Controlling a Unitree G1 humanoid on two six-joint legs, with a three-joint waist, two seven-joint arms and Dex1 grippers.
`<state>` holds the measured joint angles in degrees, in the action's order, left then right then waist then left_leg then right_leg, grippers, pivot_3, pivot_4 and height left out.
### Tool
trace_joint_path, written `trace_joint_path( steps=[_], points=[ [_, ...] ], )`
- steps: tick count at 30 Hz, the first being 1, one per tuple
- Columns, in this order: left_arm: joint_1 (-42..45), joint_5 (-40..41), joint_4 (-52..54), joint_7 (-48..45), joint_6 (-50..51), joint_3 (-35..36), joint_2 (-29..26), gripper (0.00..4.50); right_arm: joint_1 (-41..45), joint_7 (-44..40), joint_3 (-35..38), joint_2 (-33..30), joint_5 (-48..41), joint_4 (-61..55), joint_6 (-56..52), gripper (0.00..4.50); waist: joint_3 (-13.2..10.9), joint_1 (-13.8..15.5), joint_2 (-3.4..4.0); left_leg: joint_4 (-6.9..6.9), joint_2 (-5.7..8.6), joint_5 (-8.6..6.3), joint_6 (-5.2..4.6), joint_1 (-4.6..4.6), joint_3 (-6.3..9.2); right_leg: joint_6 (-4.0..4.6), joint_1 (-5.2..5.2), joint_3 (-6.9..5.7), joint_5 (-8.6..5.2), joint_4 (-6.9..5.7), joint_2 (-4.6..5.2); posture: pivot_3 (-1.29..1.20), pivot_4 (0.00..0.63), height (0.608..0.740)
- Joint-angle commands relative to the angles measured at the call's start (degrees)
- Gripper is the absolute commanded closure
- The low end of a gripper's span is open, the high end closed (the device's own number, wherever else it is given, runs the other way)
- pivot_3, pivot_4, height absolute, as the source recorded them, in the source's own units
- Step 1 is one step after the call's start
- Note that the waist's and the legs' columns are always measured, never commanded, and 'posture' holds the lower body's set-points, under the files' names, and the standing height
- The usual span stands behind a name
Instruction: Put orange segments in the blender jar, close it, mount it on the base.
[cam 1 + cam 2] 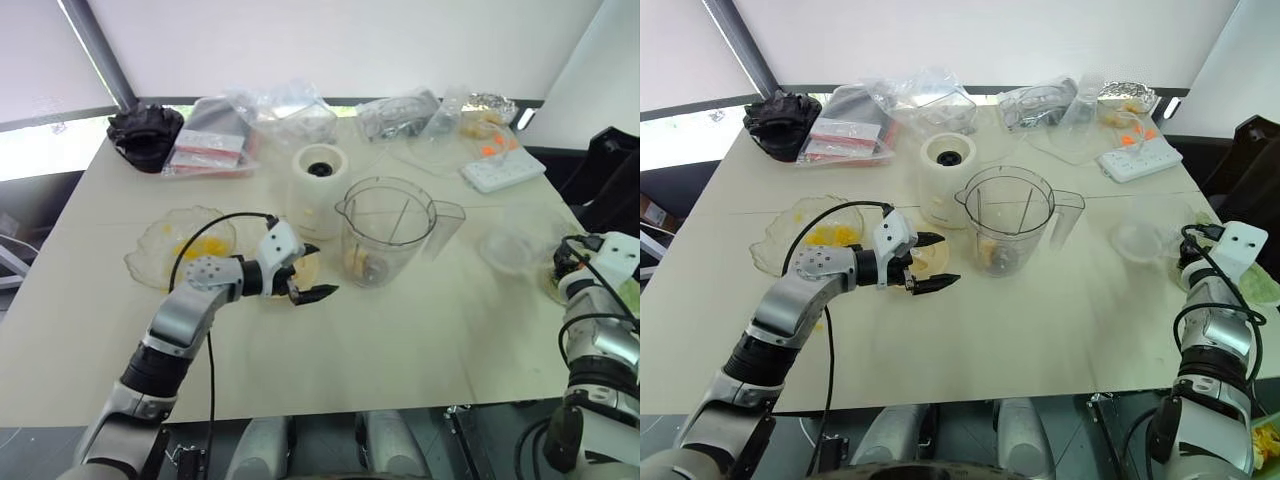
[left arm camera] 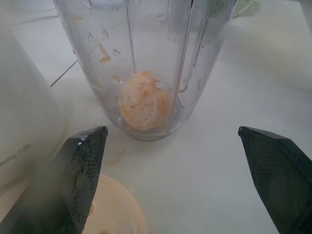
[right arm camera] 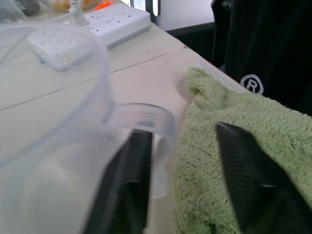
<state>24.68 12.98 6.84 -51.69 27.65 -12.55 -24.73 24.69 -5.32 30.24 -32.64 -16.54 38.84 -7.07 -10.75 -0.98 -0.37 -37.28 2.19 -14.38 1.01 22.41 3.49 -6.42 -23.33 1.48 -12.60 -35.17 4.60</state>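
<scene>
Left hand (image 1: 312, 274) open wide beside tall clear plastic blender jar (image 1: 385, 232) (orange segments (image 2: 145, 101) inside); right hand (image 3: 187, 183) grip state unclear.

We see the clear blender jar (image 1: 385, 232) standing upright and lidless mid-table, handle toward the right, orange segments (image 2: 145, 101) pale and pulpy at its bottom. The cream-white base (image 1: 320, 188) stands just beside it, socket up.
</scene>
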Motion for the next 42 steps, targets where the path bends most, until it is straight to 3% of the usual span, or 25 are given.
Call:
trace_joint_path(
  steps=[1,10,18,30,39,42],
  points=[
    [0.56,-0.08,0.64,0.23,-1.25,0.13,-0.32,0.0,0.71,-0.39,0.31,-1.01,-0.17,-0.56,1.43,4.46,0.0,-0.02,0.0,0.01,0.0,0.0,0.0,0.0,0.0,0.0,0.0,0.0,0.0,0.01,0.0,0.0,0.15,0.74],
    [0.34,-0.05,0.41,0.31,-1.76,0.27,-0.66,0.0,-0.28,-0.99,0.13,0.57,-1.04,-1.43,1.97,4.46,-0.01,-0.03,-0.02,0.01,0.0,0.0,0.0,-0.02,0.01,0.0,0.02,0.0,-0.01,0.02,0.0,0.0,0.15,0.74],
    [0.18,0.13,0.66,0.2,-2.1,0.35,-1.26,0.0,-0.3,-0.58,5.77,5.94,-9.69,-9.66,2.33,4.46,-0.02,-0.22,0.0,0.07,-0.03,0.0,0.0,-0.03,0.0,-0.02,-0.02,0.02,0.0,0.01,-0.02,0.0,0.15,0.74],
    [0.15,0.5,0.92,0.07,-1.73,0.41,-1.35,0.0,-2.05,2.4,5.34,9.06,-15.59,-29.48,-4.17,4.46,-0.07,0.04,0.1,0.13,-0.03,0.0,0.0,-0.01,0.01,-0.06,-0.11,0.05,0.02,-0.01,-0.01,0.0,0.15,0.74],
    [0.88,0.96,0.12,-0.19,-1.65,0.83,-1.06,0.0,-6.62,3.43,2.67,6.14,-17.97,-50.76,-15.15,4.46,-0.07,0.14,0.1,0.16,-0.04,0.0,0.0,0.01,0.06,-0.05,-0.15,0.05,0.0,-0.01,0.0,0.0,0.15,0.74],
    [1.79,2.7,-1.24,-0.11,-1.83,2.69,0.07,0.0,-8.61,1.31,1.58,1.79,-18.45,-58.64,-19.88,4.46,-0.09,0.31,0.13,0.16,-0.04,0.0,0.0,0.02,0.07,-0.03,-0.16,0.05,-0.01,-0.01,0.01,0.0,0.15,0.74]
  ],
)
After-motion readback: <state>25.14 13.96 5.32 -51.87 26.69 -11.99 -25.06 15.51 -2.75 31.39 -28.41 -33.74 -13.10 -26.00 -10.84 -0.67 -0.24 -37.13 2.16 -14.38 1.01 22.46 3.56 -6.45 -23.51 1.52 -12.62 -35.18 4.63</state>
